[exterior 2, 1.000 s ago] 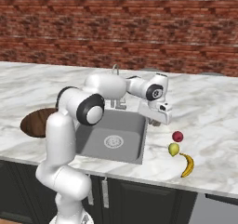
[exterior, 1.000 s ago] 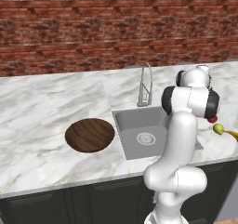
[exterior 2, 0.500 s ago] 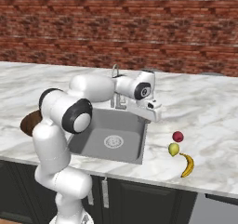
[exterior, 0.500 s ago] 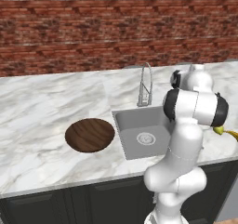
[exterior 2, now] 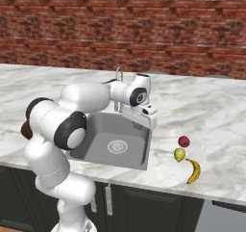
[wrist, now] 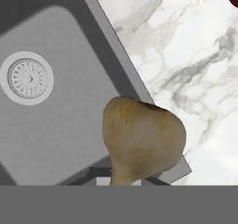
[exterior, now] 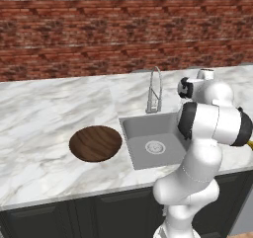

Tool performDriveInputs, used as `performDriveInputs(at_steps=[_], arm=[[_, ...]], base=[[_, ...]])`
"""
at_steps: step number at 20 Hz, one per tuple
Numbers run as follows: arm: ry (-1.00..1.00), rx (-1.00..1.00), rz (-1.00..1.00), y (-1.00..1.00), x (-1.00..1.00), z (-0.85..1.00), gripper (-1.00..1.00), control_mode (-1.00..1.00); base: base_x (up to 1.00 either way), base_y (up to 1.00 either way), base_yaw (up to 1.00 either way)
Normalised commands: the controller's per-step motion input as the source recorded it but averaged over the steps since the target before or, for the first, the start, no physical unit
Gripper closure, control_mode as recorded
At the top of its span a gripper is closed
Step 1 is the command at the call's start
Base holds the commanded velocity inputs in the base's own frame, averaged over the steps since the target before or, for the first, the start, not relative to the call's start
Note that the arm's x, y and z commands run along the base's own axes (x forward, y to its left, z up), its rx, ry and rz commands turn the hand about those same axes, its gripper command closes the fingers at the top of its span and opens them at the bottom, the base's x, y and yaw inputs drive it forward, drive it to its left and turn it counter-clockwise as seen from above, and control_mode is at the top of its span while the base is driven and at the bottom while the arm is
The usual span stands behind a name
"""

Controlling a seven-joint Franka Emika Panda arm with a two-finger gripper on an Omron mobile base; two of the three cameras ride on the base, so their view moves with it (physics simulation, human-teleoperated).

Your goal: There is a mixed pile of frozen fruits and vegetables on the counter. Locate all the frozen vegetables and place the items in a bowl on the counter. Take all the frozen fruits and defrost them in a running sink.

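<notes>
Gripper (exterior 2: pixel 150 121) is clamped on the pale beige lump (wrist: pixel 142 141), hanging over the grey steel sink's (exterior: pixel 140 155) right rim. If it slips, the vegetable lands there, not in the dark brown wooden bowl (exterior: pixel 95 143) far left.

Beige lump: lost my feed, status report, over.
End effector shut on beige lump, above sink right rim. Bowl sits beyond the sink. Faucet near that route.

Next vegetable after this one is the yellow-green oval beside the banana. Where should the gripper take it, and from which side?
Come straight down from above on the yellow-green oval and pinch across its narrow middle. It lies low on the counter, with the red fruit and banana close on two sides, so a side approach would likely bump them.
</notes>
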Motion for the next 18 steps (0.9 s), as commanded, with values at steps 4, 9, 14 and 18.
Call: performDriveInputs(at_steps=[4,9,14,18], arm=[[0.02,0.01,0.00,0.35,-0.34,0.04,1.00,-1.00],[0.02,0.02,0.00,0.31,-0.40,0.04,1.00,-1.00],[0.03,0.01,0.00,0.34,-0.42,0.04,1.00,-1.00],[0.03,0.01,0.00,0.39,-0.39,0.02,1.00,-1.00]], base=[[0.00,0.00,0.00],[0.00,0.00,0.00],[0.00,0.00,0.00],[0.00,0.00,0.00]])
